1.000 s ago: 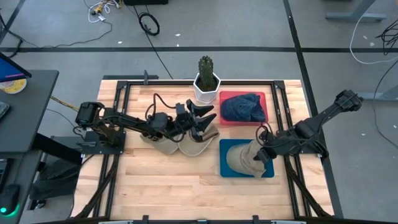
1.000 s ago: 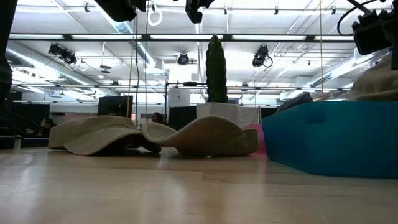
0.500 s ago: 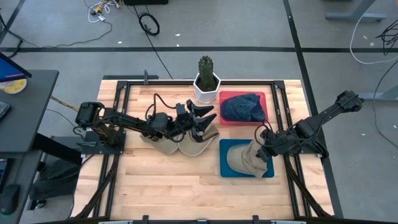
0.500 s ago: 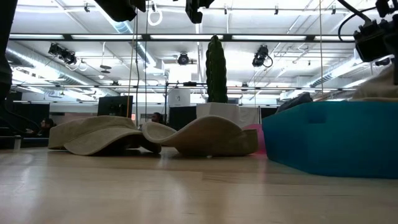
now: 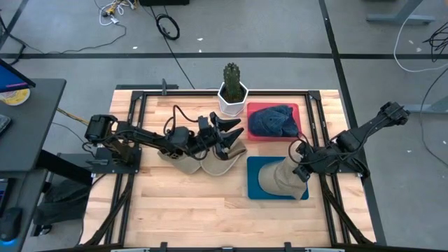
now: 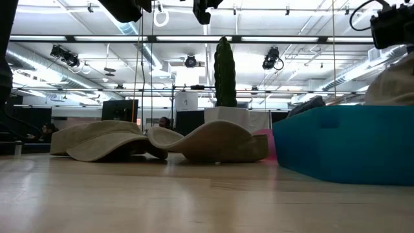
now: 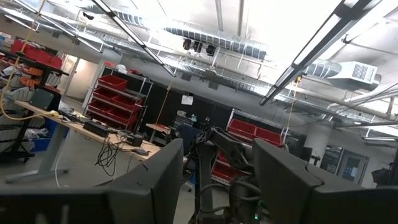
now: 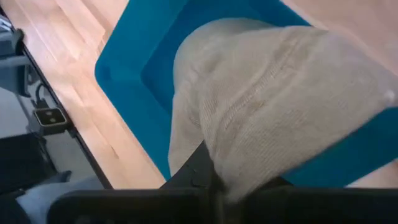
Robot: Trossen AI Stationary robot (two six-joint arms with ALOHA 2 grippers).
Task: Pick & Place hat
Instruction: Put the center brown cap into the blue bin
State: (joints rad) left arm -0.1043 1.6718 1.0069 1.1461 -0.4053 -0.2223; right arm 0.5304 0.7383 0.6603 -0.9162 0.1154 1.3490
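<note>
A beige hat (image 5: pixel 276 180) lies in the blue tray (image 5: pixel 253 190) at the table's right, and my right gripper (image 5: pixel 299 170) is shut on its right side. In the low view the hat (image 6: pixel 394 84) rises above the tray wall (image 6: pixel 336 142). Two more beige hats (image 5: pixel 183 159) (image 5: pixel 220 162) rest brim-down on the wood at mid-table. My left gripper (image 5: pixel 231 136) hovers above them, open, pointing up and holding nothing. A dark blue hat (image 5: pixel 273 120) sits in the red tray (image 5: pixel 294 134). My right gripper pinches a bunched piece of the beige hat's knit cloth (image 8: pixel 230 168) between its two fingers, at the hat's right side. The fingers slant down from the table's right. The held part is drawn up, while the remainder of the hat lies in the blue tray (image 8: pixel 130 68).
A potted cactus (image 5: pixel 233 91) stands at the far middle, just left of the red tray. Black frame rails run along the table's left and right sides (image 5: pixel 329 203). Bare wood spreads across the near half (image 5: pixel 182 210).
My right gripper has risen a little and turned at the wrist, still shut on the beige hat. The hat still lies in the blue tray.
</note>
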